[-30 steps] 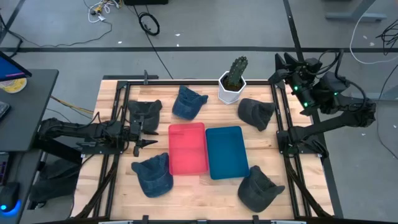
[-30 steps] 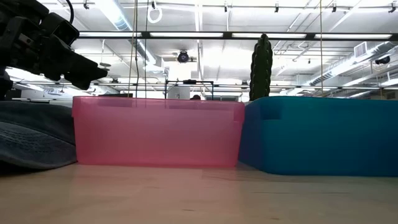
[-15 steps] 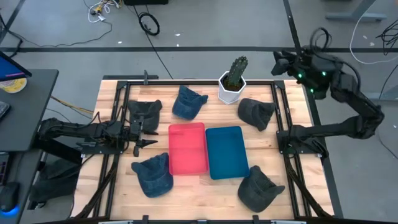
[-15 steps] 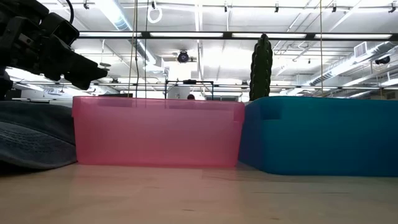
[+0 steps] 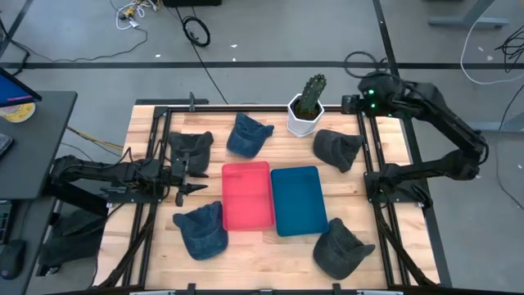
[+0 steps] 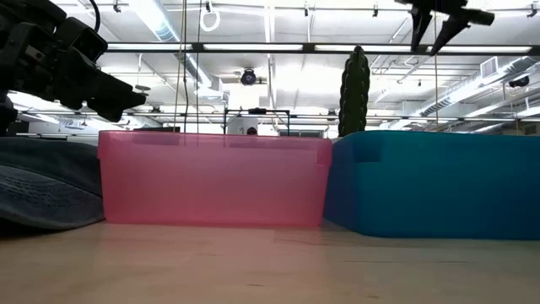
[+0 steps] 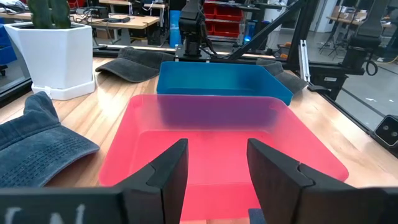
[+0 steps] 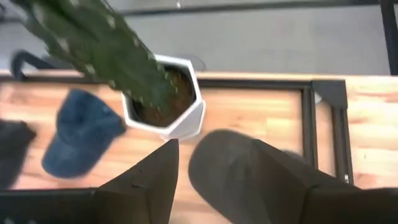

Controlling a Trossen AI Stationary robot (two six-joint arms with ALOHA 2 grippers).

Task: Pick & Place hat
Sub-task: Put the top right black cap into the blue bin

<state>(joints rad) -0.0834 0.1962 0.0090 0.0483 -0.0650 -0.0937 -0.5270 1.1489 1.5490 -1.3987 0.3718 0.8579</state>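
Several hats lie brim-flat on the wooden table: a dark grey one at the far right, a blue one and a grey one at the far left, a blue one and a grey one near the front. My right gripper hangs open, high over the far right corner and tipped down. In its wrist view it looks onto the far right grey hat. My left gripper waits open at the left edge, level, facing the red bin.
A red bin and a blue bin stand side by side mid-table. A cactus in a white pot stands at the far edge, just left of the right gripper. Black rails run along both table sides.
My right gripper has barely moved sideways over the table's far right corner. It has sunk a good way and tipped from about level to slanting down. It now shows at the top of the low view.
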